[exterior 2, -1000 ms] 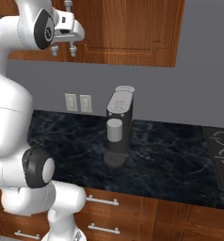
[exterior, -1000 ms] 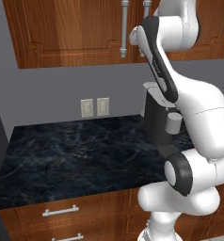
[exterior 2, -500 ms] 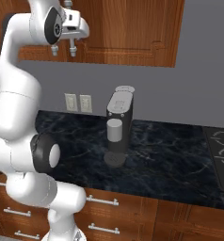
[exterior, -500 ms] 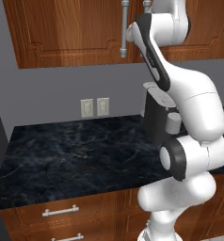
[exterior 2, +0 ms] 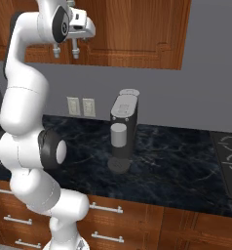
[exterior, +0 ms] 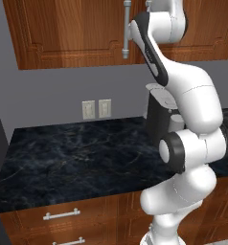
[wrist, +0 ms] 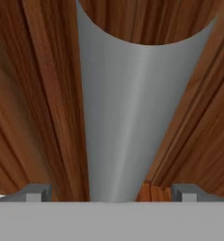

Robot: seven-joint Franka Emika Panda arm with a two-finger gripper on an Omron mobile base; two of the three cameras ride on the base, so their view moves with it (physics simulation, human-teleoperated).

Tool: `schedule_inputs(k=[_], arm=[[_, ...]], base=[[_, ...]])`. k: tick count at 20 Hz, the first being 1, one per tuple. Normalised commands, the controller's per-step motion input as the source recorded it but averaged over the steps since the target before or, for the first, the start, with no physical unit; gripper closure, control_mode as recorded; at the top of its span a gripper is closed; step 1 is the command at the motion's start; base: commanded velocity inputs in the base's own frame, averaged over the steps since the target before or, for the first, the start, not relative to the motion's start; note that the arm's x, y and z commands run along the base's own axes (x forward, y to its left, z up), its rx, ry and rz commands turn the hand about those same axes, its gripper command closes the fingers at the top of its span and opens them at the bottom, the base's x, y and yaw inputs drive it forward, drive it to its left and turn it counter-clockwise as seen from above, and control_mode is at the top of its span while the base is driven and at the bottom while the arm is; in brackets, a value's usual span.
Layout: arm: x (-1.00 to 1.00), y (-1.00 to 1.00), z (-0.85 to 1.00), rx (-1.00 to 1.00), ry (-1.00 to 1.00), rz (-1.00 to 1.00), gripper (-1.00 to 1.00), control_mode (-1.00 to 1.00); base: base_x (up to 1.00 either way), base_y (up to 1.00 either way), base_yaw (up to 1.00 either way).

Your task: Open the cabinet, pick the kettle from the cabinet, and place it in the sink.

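Fingers: two small grey fingertips (wrist: 37,192) stood apart, one on each side of the door handle (wrist: 132,122), which ran up between them; whether they pressed on it or only flanked it could not be told.
Gripper: the gripper (exterior 2: 65,50) was raised to the foot of the cabinet doors, the two door handles' lower ends showing below it in the right base view.
Handle: a smooth silver bar, round in section with a soft sheen; its lower end (exterior: 126,33) showed below the hand in the right base view.
Cabinet: the cabinet (exterior: 68,31) was reddish-brown wood, grained and panelled with moulded edges; its doors looked shut.
Change: over the last second the upper arm swung upright and the elbow rose, while the hand moved forward to the handle. That read as the arm setting itself for the pull, so the opening step was probably just beginning.
Kettle: presumably behind the closed doors, so not yet reachable.
Counter: the counter (exterior: 73,153) was black marble with pale veins, glossy and flat.
Coffee machine: a dark boxy coffee machine (exterior 2: 123,127) with a grey cup stood on the counter below the cabinet.
Wall: plain grey, with two white outlets (exterior 2: 81,106).
Drawers: the wooden drawers (exterior 2: 137,219) had short silver handles.
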Motion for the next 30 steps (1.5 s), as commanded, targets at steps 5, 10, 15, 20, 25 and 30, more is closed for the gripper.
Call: schedule_inputs(k=[5, 10, 15, 20, 25, 30], arm=[[0.27, 0.03, -0.06, 0.00, 0.00, 0.00, 1.00, -1.00], [0.08, 0.13, -0.12, 0.00, -0.03, 0.00, 1.00, -1.00], [0.04, 0.18, -0.11, 0.04, -0.03, -0.02, 1.00, -1.00], [0.00, 0.27, -0.08, 0.07, 0.00, -0.03, 1.00, -1.00], [-0.18, 0.18, -0.03, 0.11, 0.00, 0.00, 1.00, -1.00], [-0.41, 0.09, -0.05, 0.11, 0.00, 0.01, 1.00, -1.00]], base=[[0.00, 0.00, 0.00], [0.00, 0.00, 0.00], [0.00, 0.00, 0.00], [0.00, 0.00, 0.00], [0.00, 0.00, 0.00], [0.00, 0.00, 0.00]])
